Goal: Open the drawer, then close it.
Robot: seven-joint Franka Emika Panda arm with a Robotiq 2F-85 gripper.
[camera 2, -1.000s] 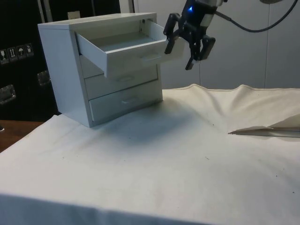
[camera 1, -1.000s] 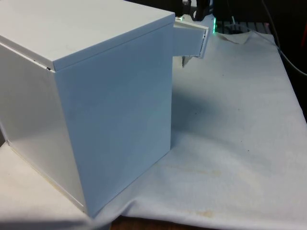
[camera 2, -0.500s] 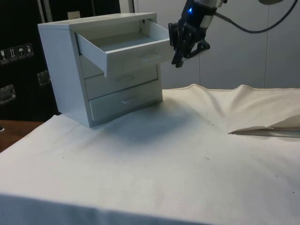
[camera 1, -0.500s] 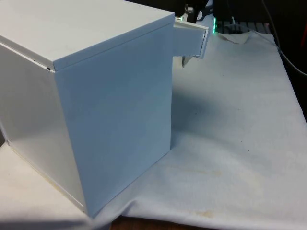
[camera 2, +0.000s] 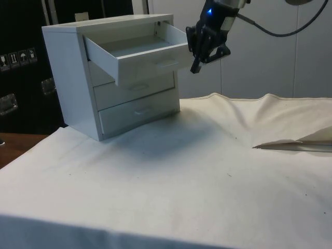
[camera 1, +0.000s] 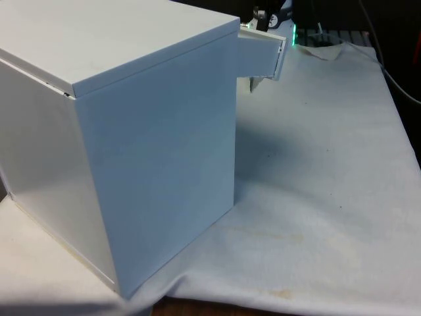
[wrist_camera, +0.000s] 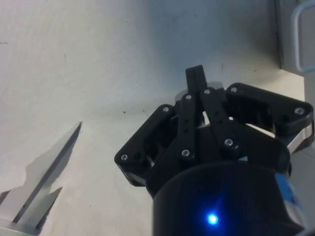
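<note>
A white chest of drawers (camera 2: 78, 78) stands on the cloth with four drawers. Its top drawer (camera 2: 137, 52) is pulled well out and looks empty; the three lower drawers are pushed in. From the front view the chest (camera 1: 125, 138) turns its side, and the open drawer's front (camera 1: 262, 56) juts out past it. My black gripper (camera 2: 196, 67) hangs in the air just beside the open drawer's front, near its handle (camera 2: 167, 64), apart from it. Its fingers (wrist_camera: 197, 83) are shut together with nothing between them. The drawer's handle (wrist_camera: 299, 37) shows beside the gripper in the wrist view.
The white cloth (camera 2: 207, 171) has a raised fold (camera 2: 290, 145) toward the side view's right. Dark cabinets stand behind the chest. A cable runs off to the right of the arm.
The gripper's fingers have gone from wide open to shut, holding nothing. The gripper has drawn slightly nearer the open drawer's front. The drawer has not moved.
</note>
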